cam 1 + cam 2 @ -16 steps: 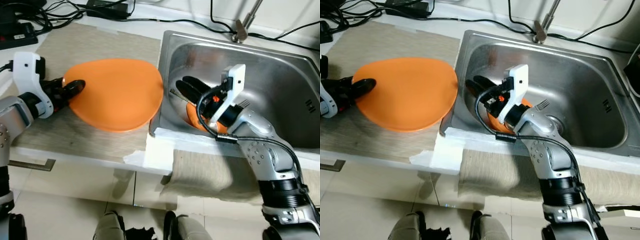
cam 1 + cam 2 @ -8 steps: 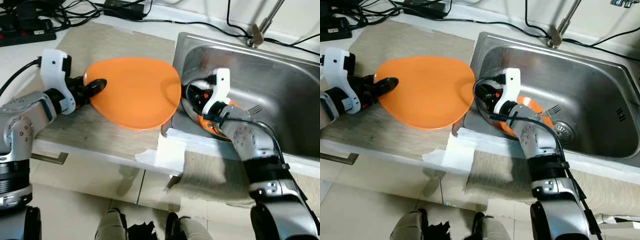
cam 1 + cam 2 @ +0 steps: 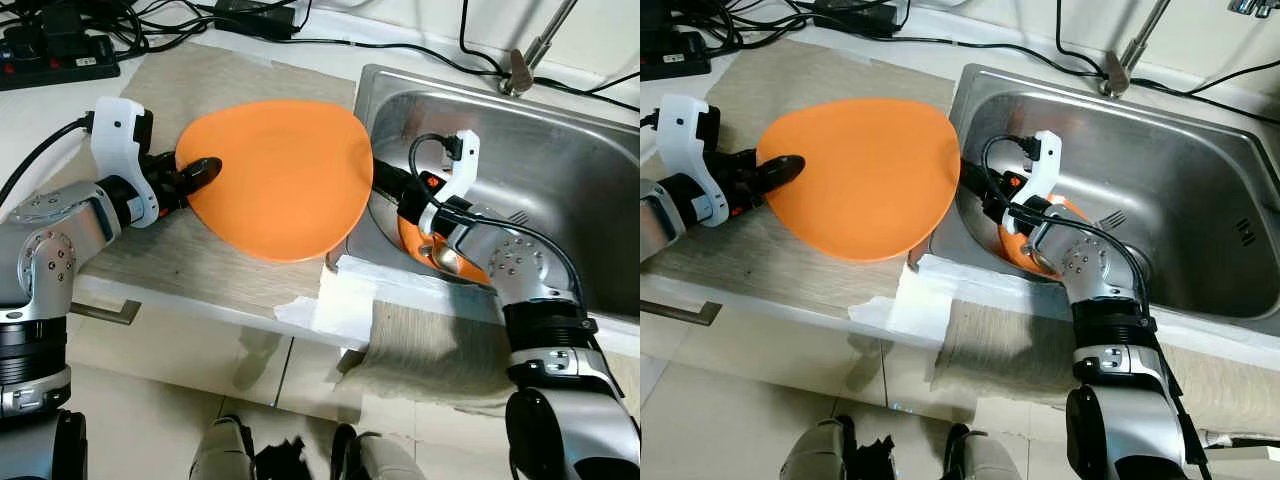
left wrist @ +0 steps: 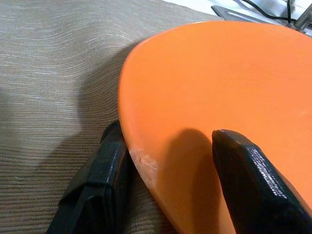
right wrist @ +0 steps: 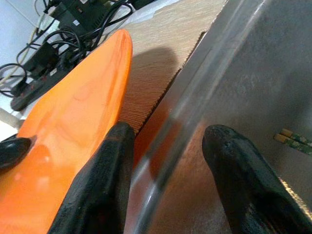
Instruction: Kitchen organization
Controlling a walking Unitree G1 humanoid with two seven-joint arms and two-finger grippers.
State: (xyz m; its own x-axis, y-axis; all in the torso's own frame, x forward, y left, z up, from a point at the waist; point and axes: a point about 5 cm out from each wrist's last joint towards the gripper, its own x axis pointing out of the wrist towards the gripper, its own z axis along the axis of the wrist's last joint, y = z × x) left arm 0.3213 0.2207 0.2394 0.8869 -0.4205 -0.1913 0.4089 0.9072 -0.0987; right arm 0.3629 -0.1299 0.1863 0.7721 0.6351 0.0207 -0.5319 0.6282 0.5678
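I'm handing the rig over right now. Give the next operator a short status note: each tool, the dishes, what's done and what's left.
Left tool: shut on the rim of the large orange plate, one finger above, one below, holding it over the counter mat beside the sink.
Right tool: open, inside the sink at its wall nearest the plate, holding nothing.
In the sink: a smaller orange dish, a fork and chopsticks.
Done: large plate gripped.
Left: set the plate down, then likely clear the sink items.
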